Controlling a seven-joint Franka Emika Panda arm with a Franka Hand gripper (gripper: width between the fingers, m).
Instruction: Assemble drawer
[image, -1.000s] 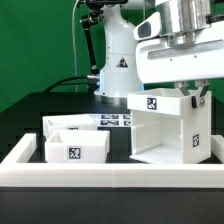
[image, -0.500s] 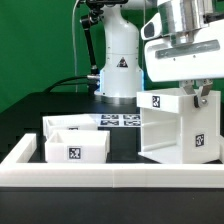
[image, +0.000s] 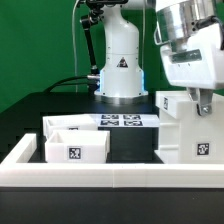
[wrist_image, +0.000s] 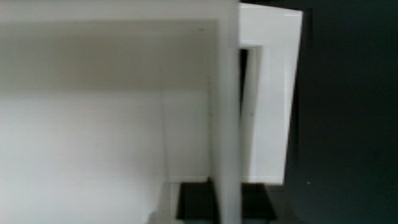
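Note:
The tall white case stands at the exterior view's right, its tagged side turned toward the camera. My gripper comes down on its upper right edge and is shut on one thin wall. In the wrist view that wall runs between my two dark fingers, with my gripper closed around it. Two small low trays sit at the exterior view's left: one in front with a tag on its face, and one behind it.
The long low white border rail runs along the front and up the left side. The marker board lies flat behind the trays. The robot base stands at the back, with a green backdrop behind it.
The case has turned in my grip and shifted toward the exterior view's right; its open front no longer faces the camera. The trays have not moved.

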